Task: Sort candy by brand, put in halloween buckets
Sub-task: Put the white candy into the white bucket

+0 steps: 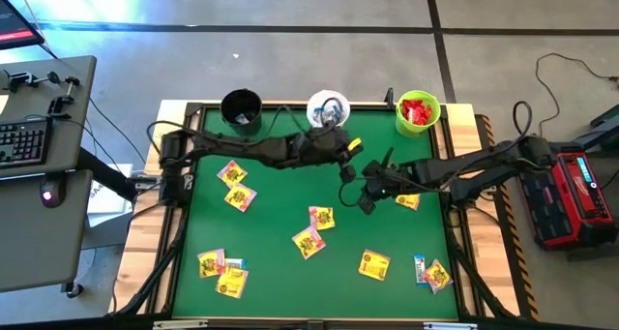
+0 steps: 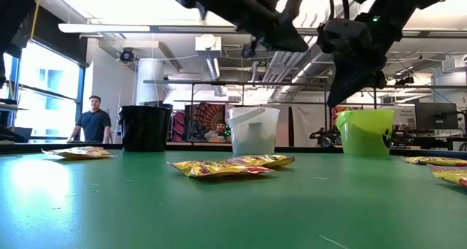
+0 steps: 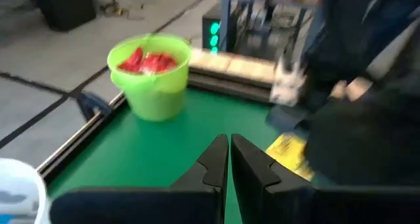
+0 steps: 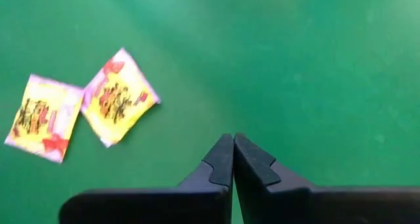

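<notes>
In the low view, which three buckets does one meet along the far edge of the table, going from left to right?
Round black plastic bucket → round white plastic bucket → round lime green plastic bucket.

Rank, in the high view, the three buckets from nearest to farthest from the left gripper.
Measured from the left gripper, near the table's middle:
1. White bucket, at the far edge, middle.
2. Lime green bucket, far right corner, holding red candy.
3. Black bucket, far edge, left.

buckets: black | white | lime green | candy yellow | table green
</notes>
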`<action>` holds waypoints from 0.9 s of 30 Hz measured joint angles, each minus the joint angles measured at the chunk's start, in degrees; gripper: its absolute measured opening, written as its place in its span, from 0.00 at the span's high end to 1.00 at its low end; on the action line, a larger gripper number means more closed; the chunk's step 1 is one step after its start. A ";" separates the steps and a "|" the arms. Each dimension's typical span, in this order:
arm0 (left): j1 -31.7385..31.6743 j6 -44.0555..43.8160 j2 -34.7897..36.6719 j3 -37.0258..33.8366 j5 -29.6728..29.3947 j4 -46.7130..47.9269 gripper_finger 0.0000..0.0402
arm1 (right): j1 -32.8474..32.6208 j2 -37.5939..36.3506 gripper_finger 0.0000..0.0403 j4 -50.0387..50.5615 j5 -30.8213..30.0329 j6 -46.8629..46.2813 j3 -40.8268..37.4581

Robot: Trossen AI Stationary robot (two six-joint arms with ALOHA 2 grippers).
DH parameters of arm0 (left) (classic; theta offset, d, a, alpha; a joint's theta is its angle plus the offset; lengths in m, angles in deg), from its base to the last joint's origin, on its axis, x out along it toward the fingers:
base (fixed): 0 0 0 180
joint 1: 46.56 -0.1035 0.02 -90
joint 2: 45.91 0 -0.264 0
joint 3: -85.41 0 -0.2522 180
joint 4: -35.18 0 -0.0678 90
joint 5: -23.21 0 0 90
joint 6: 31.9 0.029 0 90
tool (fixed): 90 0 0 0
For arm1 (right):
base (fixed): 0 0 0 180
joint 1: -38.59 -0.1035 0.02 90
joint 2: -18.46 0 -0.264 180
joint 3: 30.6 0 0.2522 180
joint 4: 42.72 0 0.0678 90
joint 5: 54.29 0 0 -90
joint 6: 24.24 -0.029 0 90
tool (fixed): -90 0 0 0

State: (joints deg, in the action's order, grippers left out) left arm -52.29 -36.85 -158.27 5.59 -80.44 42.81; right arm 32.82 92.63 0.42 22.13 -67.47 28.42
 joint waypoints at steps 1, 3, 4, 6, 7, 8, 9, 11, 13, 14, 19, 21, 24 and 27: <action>0.49 -0.65 1.25 -1.82 -0.01 -1.17 0.98 | -0.77 0.00 1.00 0.37 0.04 -0.88 0.00; 1.54 -1.58 4.09 -5.49 -0.06 -1.63 0.98 | -2.55 0.00 1.00 0.71 -0.11 -2.76 0.00; 2.08 -1.66 5.08 -7.11 -0.36 -2.47 0.98 | -3.52 0.00 1.00 0.81 -0.08 -3.44 0.00; 3.28 -1.72 8.01 -10.74 -0.78 -2.45 0.98 | -5.36 0.00 1.00 1.24 0.13 -5.58 0.00; 3.91 -1.90 9.24 -12.21 -0.94 -2.77 0.98 | -6.28 0.00 1.00 1.25 0.33 -6.86 0.00; 4.54 -1.99 10.79 -13.68 -1.04 -3.29 0.98 | -7.23 0.00 1.00 1.29 0.41 -8.22 0.00; 5.20 -2.00 12.49 -15.35 -1.11 -3.12 0.98 | -8.20 0.00 1.00 1.87 0.49 -9.38 0.17; 6.54 -2.01 15.20 -17.96 -1.41 -3.38 0.98 | -10.20 0.00 1.00 3.09 0.23 -10.83 1.01; 7.93 -2.09 17.78 -20.91 -1.95 -2.73 0.98 | -11.93 -0.03 1.00 5.56 0.12 -12.16 2.14; 8.65 -2.36 18.66 -22.10 -1.99 -2.56 0.98 | -12.62 -0.04 1.00 7.11 0.09 -12.82 2.78; 11.61 -5.77 22.92 -26.99 0.22 -3.04 0.98 | -16.11 0.00 1.00 12.94 -0.32 -16.74 6.00; 12.91 -7.15 23.52 -28.70 0.25 -2.91 0.98 | -17.61 -0.02 1.00 13.71 -0.20 -18.11 6.81; 14.95 -8.72 23.68 -30.23 -0.40 -3.12 0.98 | -20.15 -0.02 1.00 13.55 0.24 -20.24 7.63; 16.89 -9.96 23.72 -30.48 -0.71 -2.87 0.98 | -23.07 0.00 0.97 13.13 0.74 -24.17 7.66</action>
State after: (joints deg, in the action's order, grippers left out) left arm -35.40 -46.82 -134.55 -24.89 -81.15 39.94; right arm 9.75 92.63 13.55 22.88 -91.63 36.08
